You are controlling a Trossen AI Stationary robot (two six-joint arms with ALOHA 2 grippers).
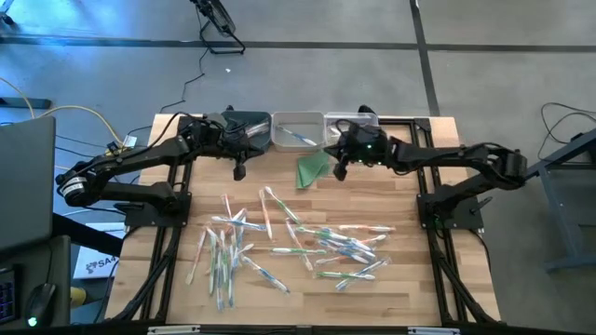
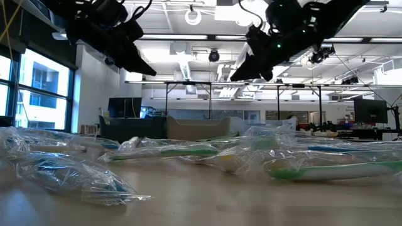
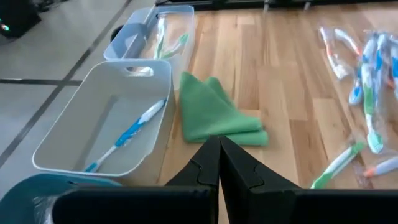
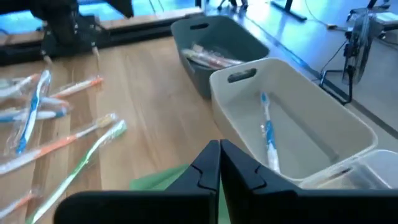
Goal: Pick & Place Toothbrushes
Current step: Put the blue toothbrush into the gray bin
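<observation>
Wrapped toothbrushes point(image 1: 307, 244) are seen scattered across the wooden table point(image 1: 410, 288), well short of both pairs of fingers, presumably awaiting sorting. Beyond them, the left gripper point(image 1: 239, 169) and right gripper point(image 1: 339, 170) are held above the table, fingers pressed together, empty. Just past the fingertips, a green cloth point(image 1: 313, 168) and bins point(image 1: 298, 130) holding a few brushes are found. Letters like "SA4" are seen on a white box at the left.
</observation>
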